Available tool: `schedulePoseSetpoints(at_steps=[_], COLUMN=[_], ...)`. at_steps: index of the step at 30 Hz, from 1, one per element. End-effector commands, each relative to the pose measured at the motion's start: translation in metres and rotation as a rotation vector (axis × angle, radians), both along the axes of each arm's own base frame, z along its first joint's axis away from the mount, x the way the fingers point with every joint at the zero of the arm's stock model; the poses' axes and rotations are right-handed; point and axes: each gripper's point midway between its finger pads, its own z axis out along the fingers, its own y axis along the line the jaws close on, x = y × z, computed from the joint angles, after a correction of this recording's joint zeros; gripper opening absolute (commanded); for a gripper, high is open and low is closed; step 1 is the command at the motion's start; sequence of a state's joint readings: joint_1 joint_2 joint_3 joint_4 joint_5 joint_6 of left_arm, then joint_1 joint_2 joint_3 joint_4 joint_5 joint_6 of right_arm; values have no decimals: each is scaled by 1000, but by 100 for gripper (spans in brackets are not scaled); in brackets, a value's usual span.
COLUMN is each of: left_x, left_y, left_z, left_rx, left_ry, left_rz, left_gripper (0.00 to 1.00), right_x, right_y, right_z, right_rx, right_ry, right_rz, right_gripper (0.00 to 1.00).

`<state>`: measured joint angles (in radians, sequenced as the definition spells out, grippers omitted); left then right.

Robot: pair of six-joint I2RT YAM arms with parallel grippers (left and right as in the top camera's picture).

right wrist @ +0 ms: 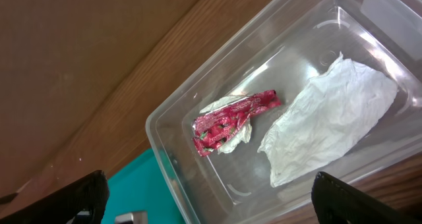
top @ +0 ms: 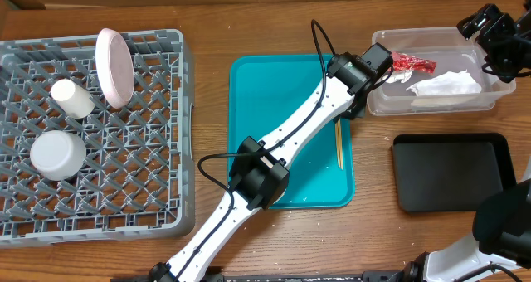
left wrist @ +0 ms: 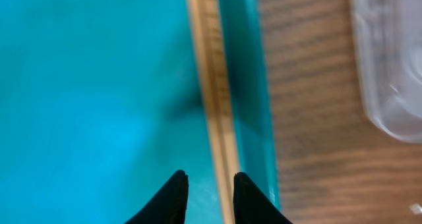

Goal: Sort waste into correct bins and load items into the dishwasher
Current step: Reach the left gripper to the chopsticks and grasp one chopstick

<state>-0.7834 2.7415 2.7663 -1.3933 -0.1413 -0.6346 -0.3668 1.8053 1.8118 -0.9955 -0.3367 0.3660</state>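
Note:
A pair of wooden chopsticks (top: 338, 143) lies along the right edge of the teal tray (top: 274, 91). My left gripper (top: 355, 109) hovers over their far end. In the left wrist view its fingers (left wrist: 210, 184) are a little apart and hold nothing, and the chopsticks (left wrist: 212, 99) run between the tips, close to the right finger. A clear bin (top: 382, 104) holds a red wrapper (top: 412, 63) and a white tissue (top: 448, 84). My right gripper (top: 496, 35) is wide open and empty above the bin (right wrist: 165, 151), with the wrapper (right wrist: 231, 122) and tissue (right wrist: 330, 125) below it.
A grey dish rack (top: 158, 207) at the left holds a pink plate (top: 114, 66) on edge and two white cups (top: 72, 98) (top: 57, 154). A black tray (top: 452, 172) lies at the front right. My left arm crosses the teal tray diagonally.

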Motion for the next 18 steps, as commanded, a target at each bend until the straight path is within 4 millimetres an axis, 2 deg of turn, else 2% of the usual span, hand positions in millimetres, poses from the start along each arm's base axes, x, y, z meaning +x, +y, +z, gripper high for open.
schedulePoseSetpoints(at_steps=[1, 4, 13, 18], left_x=[12, 12, 21, 19], left_y=[15, 15, 6, 4], left_z=[-16, -24, -22, -24], left_rx=[65, 65, 22, 13], left_ry=[-43, -38, -70, -59], left_rz=[104, 127, 135, 132], left_gripper=[28, 28, 30, 30], right_x=[1, 1, 1, 1], right_y=[-1, -1, -1, -1], right_z=[17, 17, 17, 17], right_rx=[-11, -11, -11, -11], right_ry=[-40, -40, -40, -40], right_rz=[-1, -1, -1, -1], right_gripper=[100, 100, 100, 100])
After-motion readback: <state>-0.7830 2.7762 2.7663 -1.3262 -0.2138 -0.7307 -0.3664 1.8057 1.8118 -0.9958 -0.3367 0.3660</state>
